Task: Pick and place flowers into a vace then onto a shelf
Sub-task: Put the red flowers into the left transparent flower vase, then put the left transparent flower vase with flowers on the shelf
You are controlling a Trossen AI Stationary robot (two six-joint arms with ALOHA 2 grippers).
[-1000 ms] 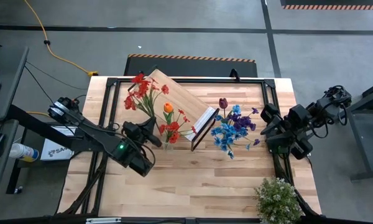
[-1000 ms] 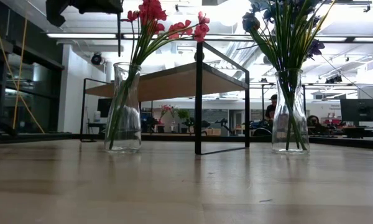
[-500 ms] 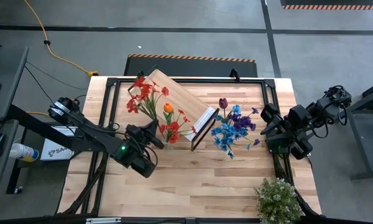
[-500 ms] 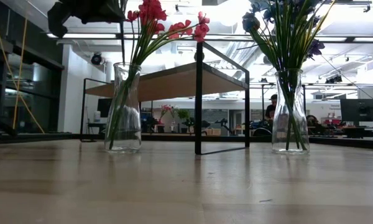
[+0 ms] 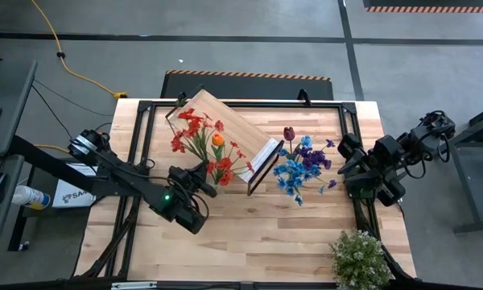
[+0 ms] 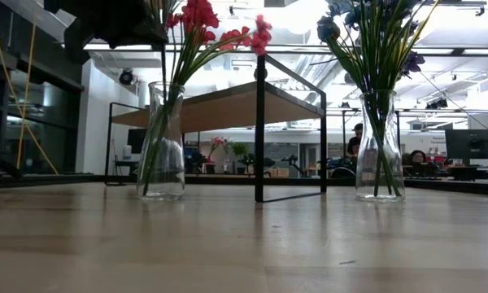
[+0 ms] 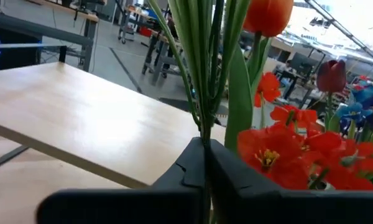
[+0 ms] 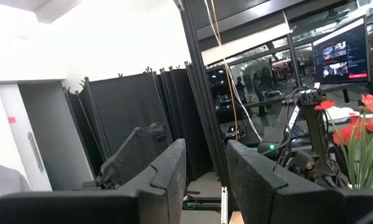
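Note:
My left gripper (image 5: 200, 182) is shut on the green stems of a red-bloomed spray (image 5: 195, 129), right beside the left glass vase (image 6: 163, 142). That vase also holds an orange tulip (image 5: 217, 138) and more red blooms (image 7: 286, 149). The right vase (image 6: 380, 146) carries blue and purple flowers (image 5: 303, 165) and a dark red tulip (image 5: 289, 133). Between the vases stands the shelf (image 5: 233, 125), a light board on a black frame. My right gripper (image 8: 205, 174) waits open at the table's right edge. My left gripper pinches a bundle of several green stems (image 7: 204, 127) between its two shut fingers (image 7: 227, 168). It comes from the table's left, with the fingers lying across the stems. The stems rise upright above the fingers to the blooms. The fingers hide the lower ends.
A bushy pale green-white plant (image 5: 358, 258) stands at the table's near right corner. The shelf's black frame legs (image 6: 260, 134) stand between the two vases. Bare tabletop (image 5: 258, 234) lies on the near side of both vases.
My left gripper has moved down and a little toward the table's right and near edge, closer to the left vase, staying shut on the stems. The red spray has travelled with it, its blooms shifting toward the tulip.

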